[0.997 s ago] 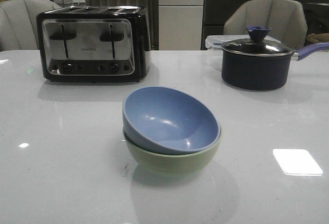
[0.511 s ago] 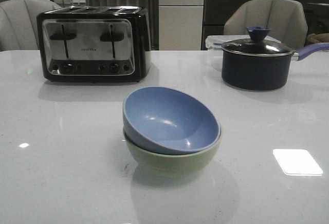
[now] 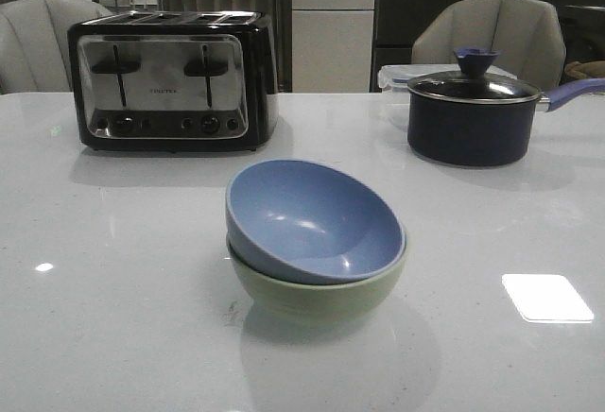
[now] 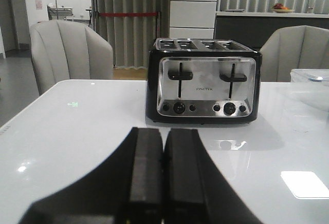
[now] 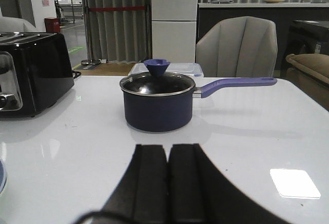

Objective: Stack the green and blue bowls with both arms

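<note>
The dusty blue bowl [image 3: 312, 218] sits tilted inside the pale green bowl [image 3: 317, 297] at the middle of the white table in the front view. A sliver of the blue bowl's rim shows at the edge of the right wrist view [image 5: 1, 178]. No arm shows in the front view. My left gripper [image 4: 163, 136] is shut and empty, above the table and facing the toaster. My right gripper [image 5: 168, 152] is shut and empty, above the table and facing the saucepan.
A black and chrome toaster [image 3: 170, 81] stands at the back left. A dark lidded saucepan [image 3: 470, 114] with a purple handle stands at the back right, a clear lidded box [image 3: 397, 77] behind it. Chairs stand beyond the table's far edge.
</note>
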`<state>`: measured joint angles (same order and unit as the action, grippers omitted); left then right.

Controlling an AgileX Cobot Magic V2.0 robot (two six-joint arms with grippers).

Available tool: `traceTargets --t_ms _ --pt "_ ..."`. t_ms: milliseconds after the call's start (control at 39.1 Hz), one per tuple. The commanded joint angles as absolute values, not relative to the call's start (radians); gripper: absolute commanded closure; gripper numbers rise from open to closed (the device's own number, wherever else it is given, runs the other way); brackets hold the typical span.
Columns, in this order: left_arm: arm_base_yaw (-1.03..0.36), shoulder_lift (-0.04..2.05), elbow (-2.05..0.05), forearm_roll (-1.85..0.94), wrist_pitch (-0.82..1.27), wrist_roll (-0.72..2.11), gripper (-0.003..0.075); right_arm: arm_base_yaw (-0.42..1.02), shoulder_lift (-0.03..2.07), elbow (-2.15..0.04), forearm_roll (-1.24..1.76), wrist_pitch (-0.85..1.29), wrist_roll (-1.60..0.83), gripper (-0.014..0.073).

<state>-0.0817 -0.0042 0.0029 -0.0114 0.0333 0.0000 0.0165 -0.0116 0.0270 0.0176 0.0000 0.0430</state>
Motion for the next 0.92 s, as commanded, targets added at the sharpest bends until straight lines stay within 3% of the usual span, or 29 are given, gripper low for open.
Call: traceTargets --t_ms 0,895 --pt "-0.085 -0.023 0.008 -0.012 -0.059 -0.009 0.0627 0.01 -0.03 0.025 0.006 -0.084 0.042 0.0541" --pt "-0.085 -0.023 0.008 -0.012 -0.059 -0.009 0.0627 0.01 -0.03 0.025 0.0 -0.066 0.017 0.0541"
